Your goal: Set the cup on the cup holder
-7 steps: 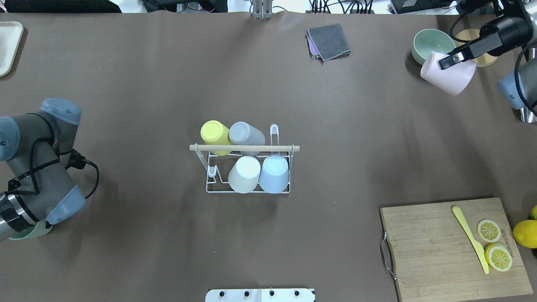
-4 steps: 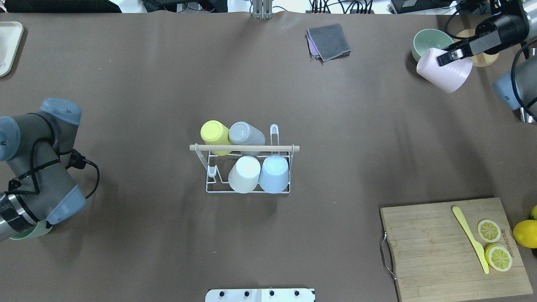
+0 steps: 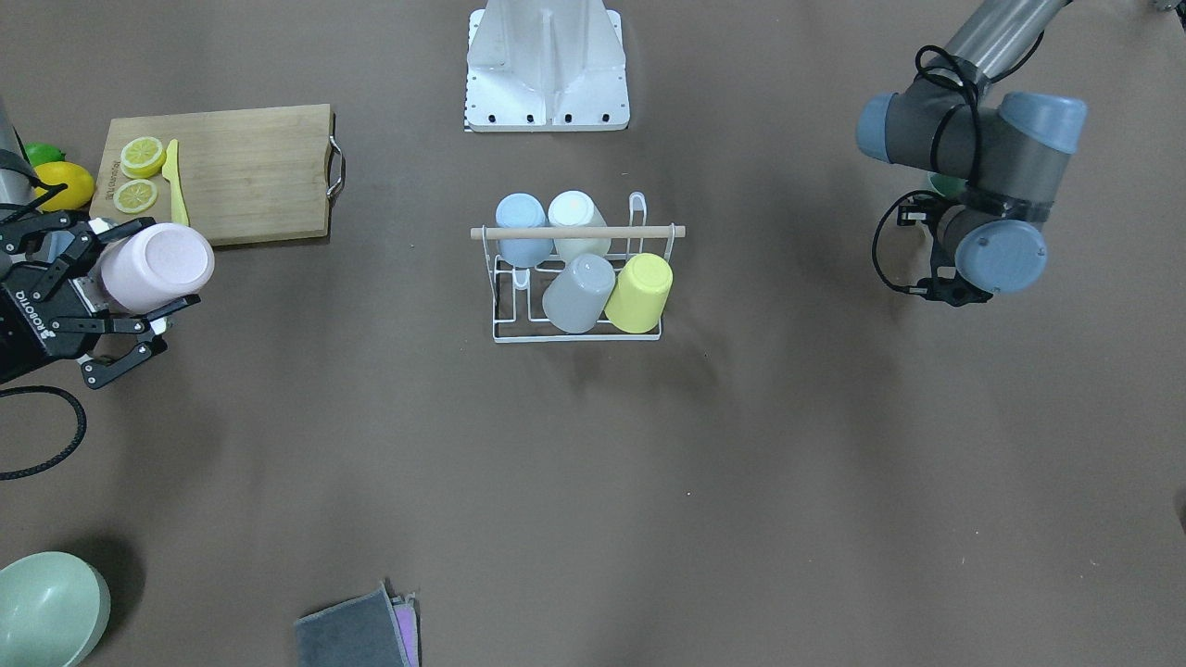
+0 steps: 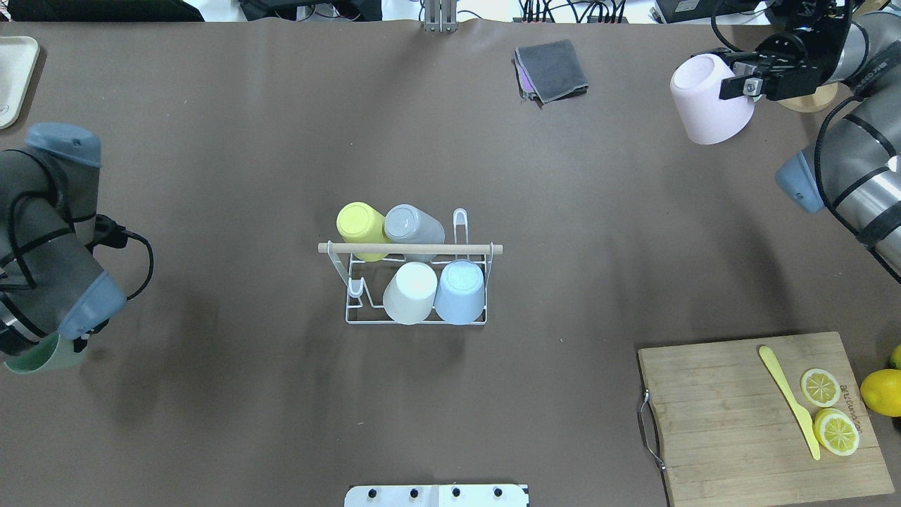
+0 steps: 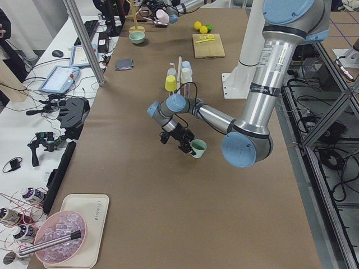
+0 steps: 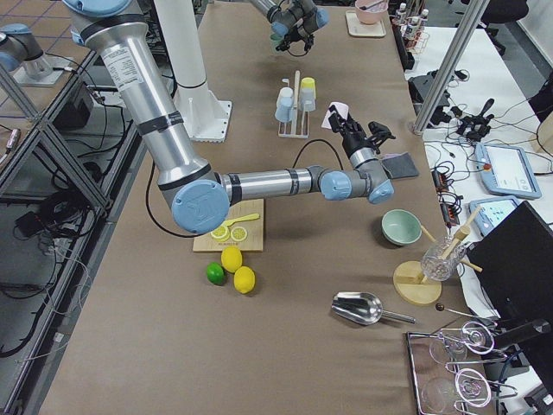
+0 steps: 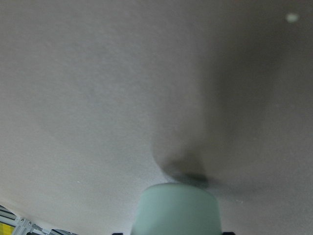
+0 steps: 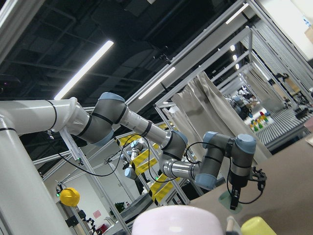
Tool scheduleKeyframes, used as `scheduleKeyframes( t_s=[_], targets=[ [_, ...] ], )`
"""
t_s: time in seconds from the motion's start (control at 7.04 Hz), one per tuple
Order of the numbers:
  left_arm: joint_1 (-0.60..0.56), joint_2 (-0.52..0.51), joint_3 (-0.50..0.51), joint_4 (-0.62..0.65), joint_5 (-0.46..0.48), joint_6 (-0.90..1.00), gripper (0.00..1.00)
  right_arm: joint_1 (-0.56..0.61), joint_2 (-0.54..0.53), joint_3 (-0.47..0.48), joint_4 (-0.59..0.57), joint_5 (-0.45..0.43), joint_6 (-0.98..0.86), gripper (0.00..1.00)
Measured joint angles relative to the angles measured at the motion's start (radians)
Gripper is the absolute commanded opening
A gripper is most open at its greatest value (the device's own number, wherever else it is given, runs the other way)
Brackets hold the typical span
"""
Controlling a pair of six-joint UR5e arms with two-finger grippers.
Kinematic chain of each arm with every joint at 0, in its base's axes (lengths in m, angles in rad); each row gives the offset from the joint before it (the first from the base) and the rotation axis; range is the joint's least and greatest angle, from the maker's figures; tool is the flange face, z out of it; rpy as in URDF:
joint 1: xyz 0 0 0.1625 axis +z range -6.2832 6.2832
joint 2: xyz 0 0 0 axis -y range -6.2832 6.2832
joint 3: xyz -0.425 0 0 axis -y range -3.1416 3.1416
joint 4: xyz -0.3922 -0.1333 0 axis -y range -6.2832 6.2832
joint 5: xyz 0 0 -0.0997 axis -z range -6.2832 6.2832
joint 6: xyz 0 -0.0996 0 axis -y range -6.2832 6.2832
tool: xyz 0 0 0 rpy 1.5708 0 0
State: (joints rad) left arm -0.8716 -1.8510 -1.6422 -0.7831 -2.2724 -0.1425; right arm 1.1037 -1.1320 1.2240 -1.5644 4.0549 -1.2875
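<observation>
The cup holder (image 4: 412,248), a white wire rack with a wooden dowel, stands mid-table and carries a yellow, a grey, a white and a blue cup upside down; it also shows in the front-facing view (image 3: 576,232). My right gripper (image 4: 737,79) is shut on a pink cup (image 4: 704,98) by its rim and holds it tilted in the air at the far right, well away from the rack. The pink cup also shows in the front-facing view (image 3: 153,264). My left gripper (image 5: 188,147) is shut on a mint green cup (image 4: 41,356) just above the table at the near left.
A wooden cutting board (image 4: 732,422) with lemon slices and a yellow knife lies near right, a whole lemon (image 4: 880,391) beside it. A folded grey cloth (image 4: 552,70) lies at the far edge. A mint bowl (image 3: 46,607) and a white tray (image 4: 14,77) sit at the far corners.
My right gripper has carried the pink cup left and farther back, turning its base more toward the camera. My left arm has swung left with the green cup.
</observation>
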Motion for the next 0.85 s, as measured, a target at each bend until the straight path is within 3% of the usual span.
scheduleKeyframes(
  t_s=[0.28,0.85],
  targets=[
    [-0.116,-0.047,0.006,-0.012,-0.031,0.021,0.16,-0.051,0.036,-0.004,0.005,0.099,-0.154,0.22],
    [-0.331,-0.151,0.022,-0.133,-0.036,0.01,0.16,-0.141,0.11,-0.06,0.005,0.182,-0.405,0.22]
  ],
)
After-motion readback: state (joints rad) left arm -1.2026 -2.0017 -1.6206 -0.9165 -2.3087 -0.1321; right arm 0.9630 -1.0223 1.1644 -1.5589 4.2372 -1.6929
